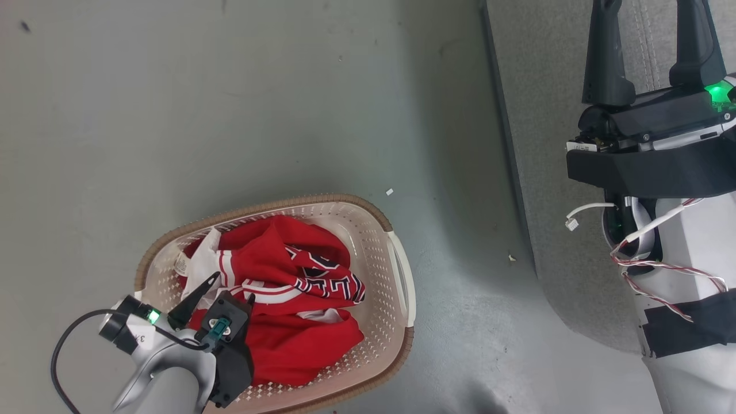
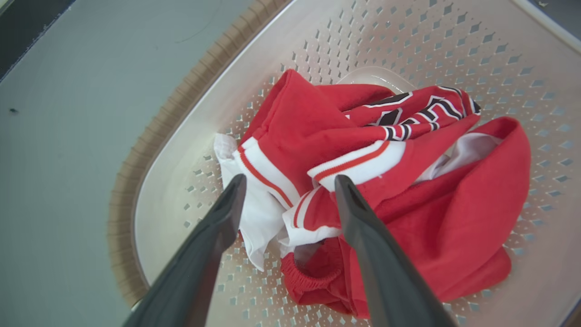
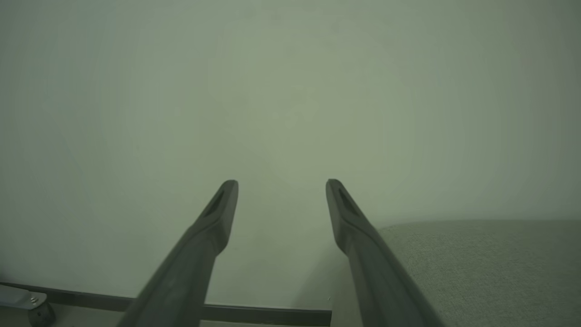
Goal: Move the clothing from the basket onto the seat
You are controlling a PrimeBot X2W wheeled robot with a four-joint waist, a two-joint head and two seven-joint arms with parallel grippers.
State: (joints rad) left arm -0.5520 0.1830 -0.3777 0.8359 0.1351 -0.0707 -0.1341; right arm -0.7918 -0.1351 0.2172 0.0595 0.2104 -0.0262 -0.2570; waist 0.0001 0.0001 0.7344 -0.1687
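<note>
Right, head view first: all the clothing lies bunched in the basket at lower centre on the floor, and none shows on the seat at right, so the job looks barely begun. The basket's long axis runs roughly left-right, white handle toward the seat; the heap itself points nowhere clear. Left wrist view: left claw spread, straddling striped trim, pinching nothing. Right wrist view: right claw spread, empty, seat lower right.

Fingertips of the right gripper run off the head view's top edge. The left arm covers the near rim of the basket. Folds hide most lettering on the jersey, leaving it unreadable.
</note>
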